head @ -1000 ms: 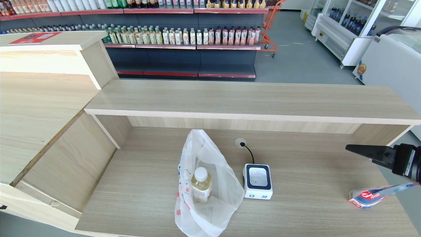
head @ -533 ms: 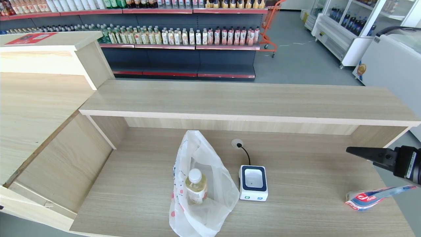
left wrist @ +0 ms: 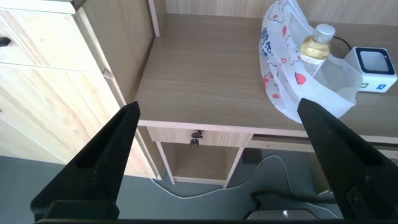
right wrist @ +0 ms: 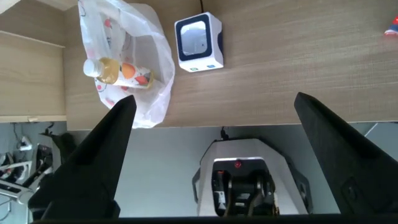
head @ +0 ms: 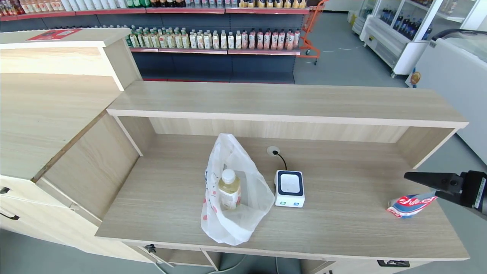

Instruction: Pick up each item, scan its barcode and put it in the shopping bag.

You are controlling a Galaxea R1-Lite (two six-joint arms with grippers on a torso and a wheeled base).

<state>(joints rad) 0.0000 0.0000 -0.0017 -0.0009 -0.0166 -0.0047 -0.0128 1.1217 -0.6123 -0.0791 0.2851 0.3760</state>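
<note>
A white plastic shopping bag [head: 243,213] stands open on the lower counter [head: 342,228], with a yellow drink bottle [head: 229,189] upright inside it. Just right of the bag sits the white barcode scanner [head: 289,188]. A red, white and blue snack packet [head: 411,204] lies near the counter's right edge. My right gripper [head: 409,176] hangs just above and right of that packet, open and holding nothing. The right wrist view looks down between open fingers [right wrist: 214,99] at the bag [right wrist: 155,46], scanner [right wrist: 199,38] and packet [right wrist: 393,26]. My left gripper [left wrist: 219,106] is open and higher than the counter's front edge, facing the bag [left wrist: 280,81].
A raised wooden ledge [head: 285,102] runs along the back of the counter. The scanner's cable goes to a hole [head: 273,151] behind it. A taller side counter [head: 45,114] closes the left. Drink shelves [head: 213,40] and freezers [head: 452,72] stand beyond.
The whole head picture has shifted, so the camera moved and more of the counter's front shows. My right gripper now sits closer to the snack packet. Nothing was taken hold of.
</note>
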